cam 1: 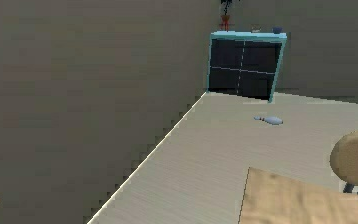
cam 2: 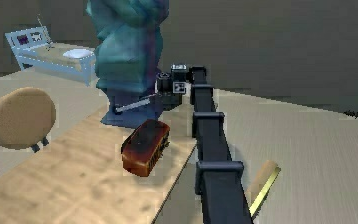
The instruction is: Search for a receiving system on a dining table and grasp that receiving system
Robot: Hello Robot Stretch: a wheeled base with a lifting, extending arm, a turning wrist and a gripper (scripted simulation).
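search: pretty much done, dining table [cam 2: 77, 172] reached
receiving system [cam 2: 147, 148]: likely that brown boxy thing, frame centre, sat on the table
gripper [cam 2: 165, 84]: seen higher up by teal statue [cam 2: 127, 45]; load can't be told
left: the grasp

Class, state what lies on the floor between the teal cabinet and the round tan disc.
In the forward view, one small pale object lies between the teal cabinet and the disc, nearer the cabinet.

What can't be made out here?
Arm side view: whether the gripper holds anything; the teal statue stands right behind it.
Arm side view: the statue's top, cut off by the upper edge.
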